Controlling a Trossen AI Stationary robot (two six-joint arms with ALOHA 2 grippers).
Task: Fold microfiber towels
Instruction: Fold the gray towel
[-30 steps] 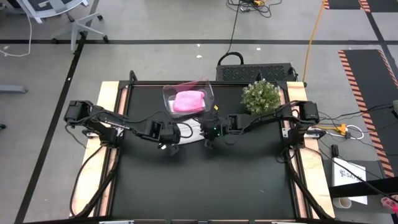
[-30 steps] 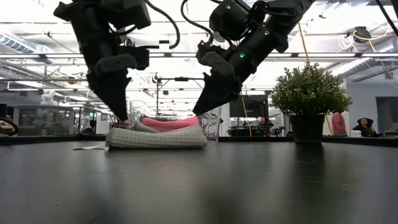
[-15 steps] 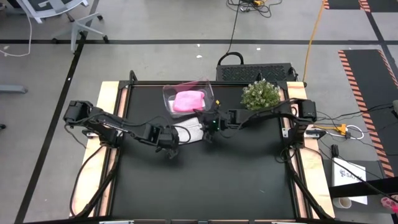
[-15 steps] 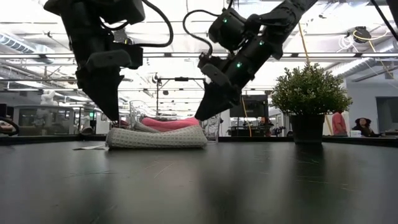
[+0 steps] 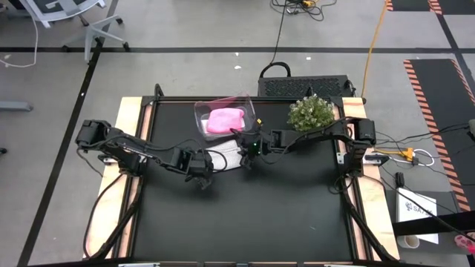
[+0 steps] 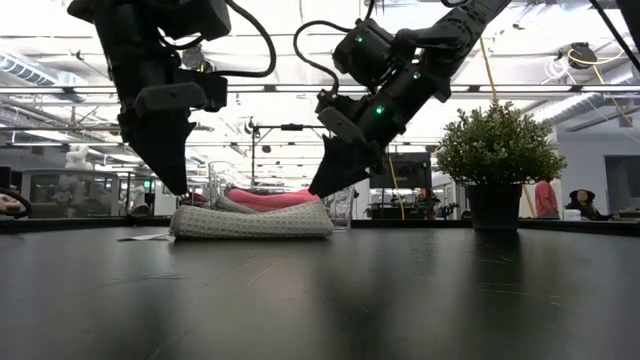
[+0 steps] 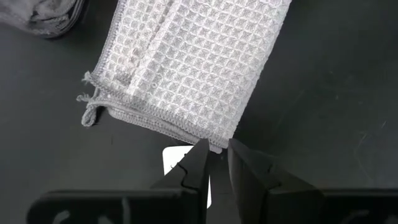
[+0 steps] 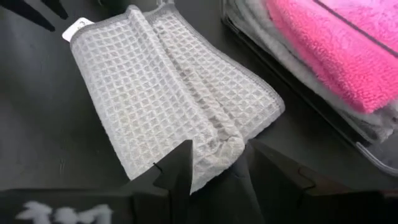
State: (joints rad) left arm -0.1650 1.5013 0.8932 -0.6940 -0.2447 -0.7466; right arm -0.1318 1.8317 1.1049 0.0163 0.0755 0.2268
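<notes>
Right gripper [image 8: 219, 163] is hanging just over one corner of the white towel [image 8: 168, 99] with its fingers spread apart, nothing between them. Left gripper [image 7: 214, 163] is sitting at the opposite end of that towel, fingers nearly together with only a thin slit left, tips just off the hem and not pinching any cloth.

That towel is a waffle weave, little raised squares all over, pale grey-white, folded into a thick rectangle with stitched edges. In the left wrist view the layers are stacking up along the hem and a couple of loose threads are sticking out at one corner. A small white tag [image 7: 177, 160] is poking out from under the edge by the left gripper's tips. The end by the right gripper is puckering a bit. It's lying flat on the black table [image 5: 245, 215], right beside the bin [image 5: 199, 119].

The bin is clear plastic, and the pink towel [image 5: 225, 120] is sitting in it, fuzzy and plush, on top of a grey towel [image 8: 255, 25] that's folded under it.

Both arms are reaching in toward the table's middle from their own sides, elbows low, wrists angling down. In the low view both grippers are pointing down at the towel's two ends. A small bushy plant [image 5: 310, 113] in a dark pot is standing near the right arm.
</notes>
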